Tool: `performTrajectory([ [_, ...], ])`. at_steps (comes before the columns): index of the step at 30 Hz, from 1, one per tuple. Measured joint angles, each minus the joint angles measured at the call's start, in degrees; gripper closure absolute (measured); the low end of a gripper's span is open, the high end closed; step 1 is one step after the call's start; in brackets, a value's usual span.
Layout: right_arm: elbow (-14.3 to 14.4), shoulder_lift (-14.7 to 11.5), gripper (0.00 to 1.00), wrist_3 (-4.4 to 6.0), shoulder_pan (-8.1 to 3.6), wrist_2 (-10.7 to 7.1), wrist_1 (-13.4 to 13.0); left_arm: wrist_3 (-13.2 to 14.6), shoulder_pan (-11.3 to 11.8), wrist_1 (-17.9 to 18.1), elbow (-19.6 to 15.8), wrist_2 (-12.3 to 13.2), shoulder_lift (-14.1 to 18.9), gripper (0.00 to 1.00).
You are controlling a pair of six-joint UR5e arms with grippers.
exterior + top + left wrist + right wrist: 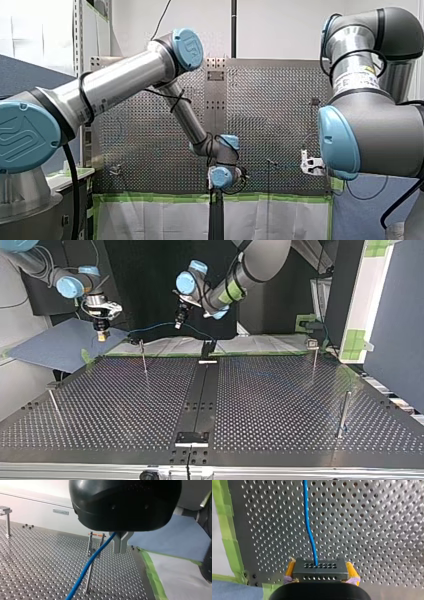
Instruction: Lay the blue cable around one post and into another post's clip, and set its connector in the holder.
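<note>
Blue cable (88, 565) pinched by downturned left end effector (118, 539), right end effector (321, 575) clasping connector (320, 568)

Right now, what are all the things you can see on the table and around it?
table: one, silver, full of holes.
posts: four, thin metal, two toward each side in the top view.
brackets: two, black, at the ends of the table's middle strip.
blue cable: one, blue, strung above the table.
connector: one, dark grey, at the cable's end.
green tape: strips, green, along the table's edge.
sheet: one, blue-grey, beside the table.
my left gripper: one, black, metal fingers, shut on the cable.
my right gripper: one, yellow pads, shut on the connector.
</note>
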Motion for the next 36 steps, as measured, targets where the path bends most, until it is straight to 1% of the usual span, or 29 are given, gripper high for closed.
performTrajectory([
  [3,-0.7,0.0,1.0,-0.08,-0.58,0.04,0.7,-1.4,-0.3,0.1,1.6,0.0,-0.5,0.98],
  [8,-1.1,-0.1,1.0,-0.16,-1.31,0.09,1.1,-2.4,-0.5,-0.1,4.0,0.3,-0.8,0.98],
  [12,-1.2,-0.1,1.0,-0.05,-1.79,0.1,1.1,-3.4,-1.1,-1.3,5.9,1.1,-2.2,0.98],
  [15,-1.2,-0.1,1.0,0.09,-2.24,0.1,1.0,-3.3,-1.7,-2.7,7.2,1.3,-3.4,0.98],
  [19,-1.2,-0.1,1.0,0.68,-2.97,0.1,0.9,-3.4,-2.3,-3.9,9.1,1.3,-4.2,0.98],
  [22,-1.2,-0.1,1.0,1.19,-3.57,0.1,0.7,-3.6,-2.8,-4.2,10.5,1.3,-4.4,0.98],
  [26,-1.2,-0.1,1.0,1.58,-4.22,0.07,0.6,-3.7,-3.2,-4.4,11.4,1.3,-4.4,0.98],
  [32,-1.3,-0.1,1.0,2.05,-4.58,-0.24,0.1,-4.6,-3.5,-4.5,12.4,1.5,-4.5,0.98],
  [36,-1.3,0.0,1.0,2.4,-4.59,-0.97,-0.6,-5.3,-3.5,-5.0,13.4,1.4,-5.4,0.98],
])
